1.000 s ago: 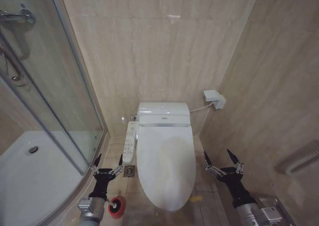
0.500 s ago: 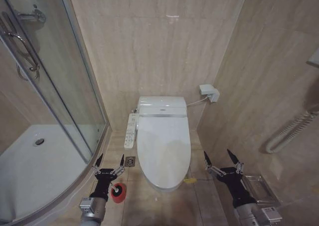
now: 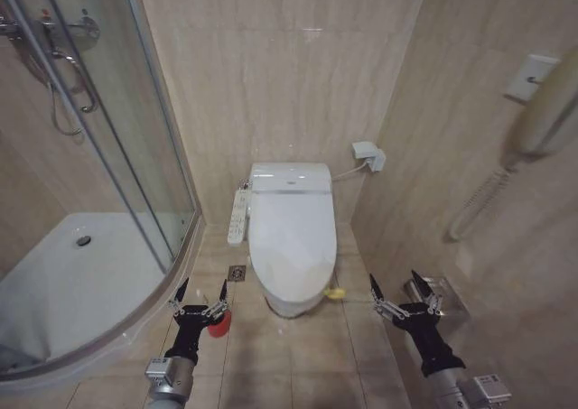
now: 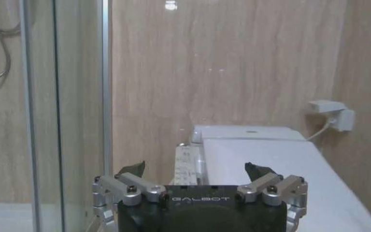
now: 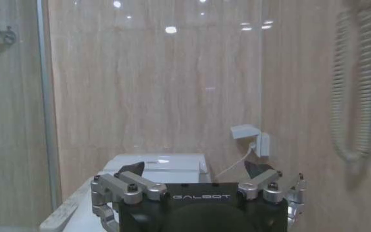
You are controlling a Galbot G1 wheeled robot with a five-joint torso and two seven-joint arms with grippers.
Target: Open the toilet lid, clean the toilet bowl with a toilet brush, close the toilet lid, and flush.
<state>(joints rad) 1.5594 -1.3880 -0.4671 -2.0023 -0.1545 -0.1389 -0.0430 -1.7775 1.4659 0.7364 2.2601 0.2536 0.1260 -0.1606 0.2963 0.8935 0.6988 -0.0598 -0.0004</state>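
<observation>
The toilet lid (image 3: 291,246) lies shut over the toilet bowl (image 3: 287,309), with a small yellow-green strap (image 3: 335,293) on the floor beside the front right of the toilet base. Behind it sit the boxy bidet unit (image 3: 289,178) and the side control strip (image 3: 237,216). A red cup holder (image 3: 219,325) stands on the floor left of the bowl, partly behind my left gripper (image 3: 201,293); the toilet brush itself is hidden. My left gripper (image 4: 195,170) is open and empty, short of the toilet. My right gripper (image 3: 395,287) (image 5: 195,169) hangs open and empty to the bowl's right.
A curved glass shower enclosure (image 3: 135,156) and its white tray (image 3: 81,283) take up the left. A floor drain (image 3: 237,273) lies beside the bowl. On the right wall are a socket box (image 3: 366,154), a handset with coiled cord (image 3: 542,111) and a low shiny metal paper holder.
The whole picture has shifted: the camera has drawn back and the toilet now looks smaller and farther. Both grippers keep their place in the picture and stay open.
</observation>
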